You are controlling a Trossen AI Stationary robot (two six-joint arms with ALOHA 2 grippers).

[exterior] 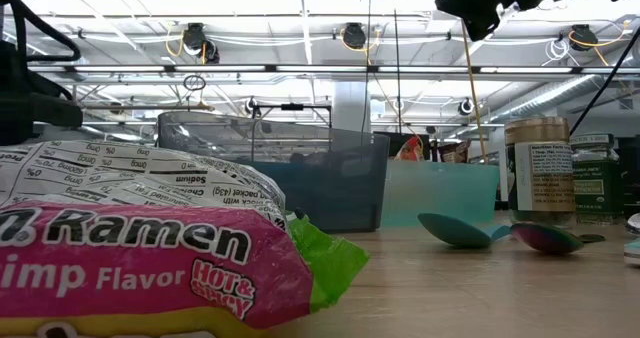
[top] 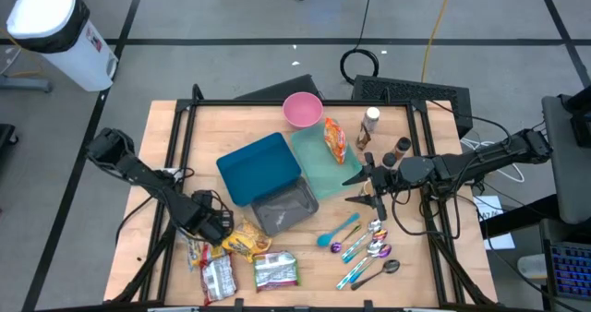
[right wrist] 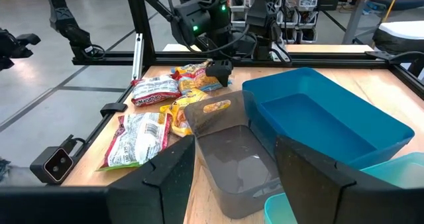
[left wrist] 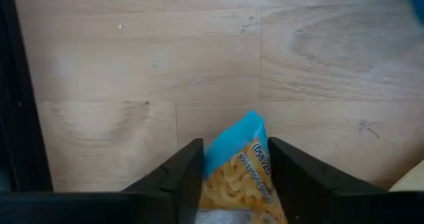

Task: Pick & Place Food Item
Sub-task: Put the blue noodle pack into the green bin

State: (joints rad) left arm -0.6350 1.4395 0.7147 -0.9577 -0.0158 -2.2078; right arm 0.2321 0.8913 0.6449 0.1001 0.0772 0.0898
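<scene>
A yellow snack bag with a blue end (top: 247,241) lies on the table near the front left, beside two ramen packets (top: 214,275) (top: 275,270). My left gripper (top: 222,227) points down over the bag's blue end, and in the left wrist view it (left wrist: 235,177) is closing on the bag (left wrist: 238,171). My right gripper (top: 358,187) hangs open above the table's middle right, level, facing the grey bin (right wrist: 232,158) and the blue bin (right wrist: 324,118); it (right wrist: 235,174) holds nothing. My left gripper has the bag's blue-edged end (left wrist: 228,141) between its two fingers (left wrist: 185,177), which come from above and point down. The blue corner sticks out past the fingertips. The rest of the bag (top: 251,244) lies on the table toward the front.
Mid-table stand the blue bin (top: 261,167), the grey bin (top: 284,209), a teal tray (top: 323,160) with an orange snack bag (top: 334,138), and a pink bowl (top: 302,109). Several spoons (top: 360,243) lie front right. Three bottles (top: 371,123) (top: 402,148) stand at the back right.
</scene>
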